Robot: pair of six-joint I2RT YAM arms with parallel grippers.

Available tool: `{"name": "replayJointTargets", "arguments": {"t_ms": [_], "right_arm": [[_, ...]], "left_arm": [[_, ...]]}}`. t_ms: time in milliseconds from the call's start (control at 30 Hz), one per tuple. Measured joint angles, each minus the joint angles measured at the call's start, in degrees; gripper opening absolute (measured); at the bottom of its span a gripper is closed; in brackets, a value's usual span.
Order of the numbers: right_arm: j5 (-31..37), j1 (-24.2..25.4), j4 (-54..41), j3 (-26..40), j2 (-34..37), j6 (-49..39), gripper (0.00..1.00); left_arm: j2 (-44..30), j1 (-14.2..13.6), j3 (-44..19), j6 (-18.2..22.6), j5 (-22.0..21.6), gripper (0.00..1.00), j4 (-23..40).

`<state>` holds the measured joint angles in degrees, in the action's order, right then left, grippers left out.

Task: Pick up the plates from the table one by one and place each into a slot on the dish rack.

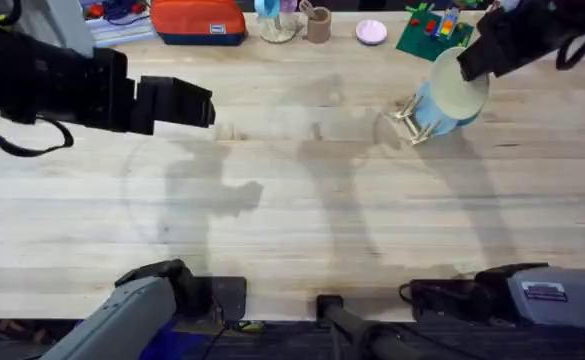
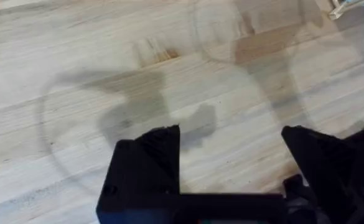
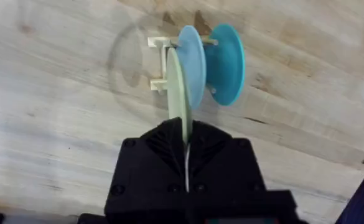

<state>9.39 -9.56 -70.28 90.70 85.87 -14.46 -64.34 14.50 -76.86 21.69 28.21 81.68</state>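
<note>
The dish rack (image 3: 159, 62) stands at the table's (image 1: 302, 210) far right, its pale pegs (image 1: 409, 118) showing beside the plates. A teal plate (image 3: 228, 62) and a light blue plate (image 3: 195, 59) stand on edge in it. My right gripper (image 3: 186, 140) is shut on the rim of the pale yellow-green plate (image 3: 179, 93), held on edge right beside the light blue one over the rack; from overhead this plate (image 1: 459, 90) covers the others. Whether it rests in a slot I cannot tell. My left gripper (image 2: 231, 152) hovers open over bare wood at the far left (image 1: 187, 103).
Along the table's back edge lie an orange-red bag (image 1: 197, 20), a stand with light blue and purple cups, a brown cup (image 1: 319, 25), a pink disc (image 1: 371, 32) and a green board with bricks (image 1: 430, 35). Both arm bases sit at the near edge.
</note>
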Motion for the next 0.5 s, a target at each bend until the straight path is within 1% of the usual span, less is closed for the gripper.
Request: {"name": "replayJointTargets", "arguments": {"t_ms": [500], "right_arm": [[0.0, 0.0, 3.1, 0.0, 4.1, -1.1, 0.03]], "left_arm": [[0.0, 0.0, 0.0, 0.0, 0.0, 0.996, 0.2]]}}
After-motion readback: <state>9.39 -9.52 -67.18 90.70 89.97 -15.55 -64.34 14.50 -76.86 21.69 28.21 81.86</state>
